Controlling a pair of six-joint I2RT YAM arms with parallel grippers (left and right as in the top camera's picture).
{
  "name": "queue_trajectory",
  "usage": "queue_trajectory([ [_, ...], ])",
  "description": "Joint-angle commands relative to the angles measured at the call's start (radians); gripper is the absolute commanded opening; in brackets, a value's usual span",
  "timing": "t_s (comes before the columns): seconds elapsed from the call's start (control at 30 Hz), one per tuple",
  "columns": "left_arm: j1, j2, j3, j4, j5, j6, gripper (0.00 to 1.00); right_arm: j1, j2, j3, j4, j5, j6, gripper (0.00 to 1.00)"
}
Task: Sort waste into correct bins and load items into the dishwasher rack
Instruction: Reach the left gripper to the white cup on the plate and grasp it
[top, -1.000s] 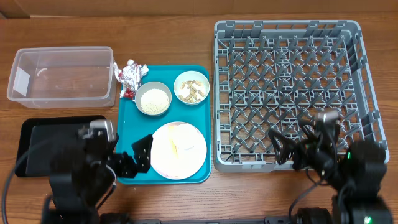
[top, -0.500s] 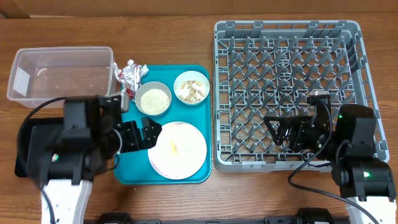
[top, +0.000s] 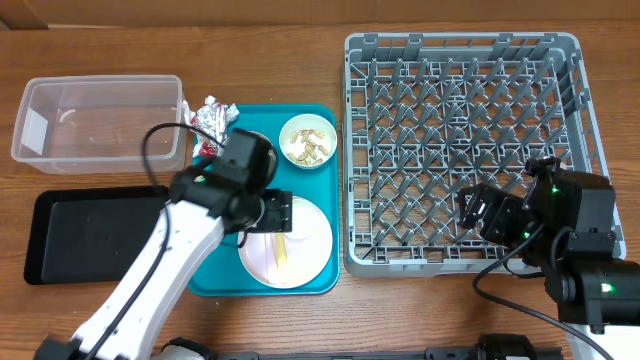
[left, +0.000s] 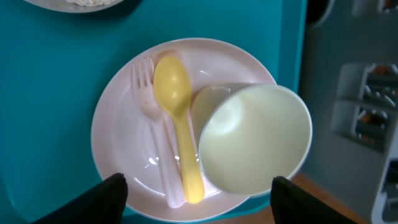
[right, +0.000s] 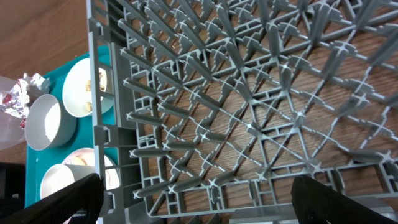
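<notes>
**Lying tipped: the cup (left: 255, 143)**

It rests sideways on a plate (left: 118, 143) with 1 yellow spoon (left: 171, 84) and 1 pale fork (left: 144, 87), on the teal tray (left: 50, 93). 1 bowl (top: 307, 140) holds nut scraps (top: 310, 146); the rice bowl (left: 74, 3) is cut off. The foil wrapper (top: 212, 120) lies beside the clear tub (top: 100, 120). Jaws of the left gripper (left: 198, 196) spread wide above the plate; those of the right gripper (right: 199, 202) stand apart over the rack (right: 249, 112).

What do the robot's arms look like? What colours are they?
The left arm has a long white tube with chunky black joints and a black cable looping off it. The right arm looks mostly black and boxy, with tiny green lights and black cables. The left gripper and right gripper have black fingers.
</notes>
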Motion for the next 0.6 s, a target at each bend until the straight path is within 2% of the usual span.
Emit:
queue_trajectory([
  [0.0,-0.023,0.070,0.016,0.032,-0.087,-0.044,0.69,0.003,-0.005,0.027,-0.002,0.029,0.014,1.00],
  [0.2,-0.024,0.161,0.016,0.065,-0.120,-0.089,0.63,0.003,-0.005,0.027,-0.021,0.029,0.014,1.00],
  [0.3,-0.024,0.190,0.016,0.080,-0.120,-0.089,0.39,0.003,-0.005,0.027,-0.025,0.029,0.014,0.97],
  [0.4,-0.024,0.202,0.016,0.101,-0.113,-0.088,0.26,0.003,-0.005,0.027,-0.026,0.029,0.014,0.96],
  [0.5,-0.024,0.202,0.016,0.110,-0.093,-0.089,0.05,0.003,-0.005,0.027,-0.031,0.029,0.014,0.96],
  [0.57,-0.024,0.201,0.018,0.110,-0.077,-0.089,0.04,0.003,-0.005,0.026,-0.032,0.029,0.014,0.95],
])
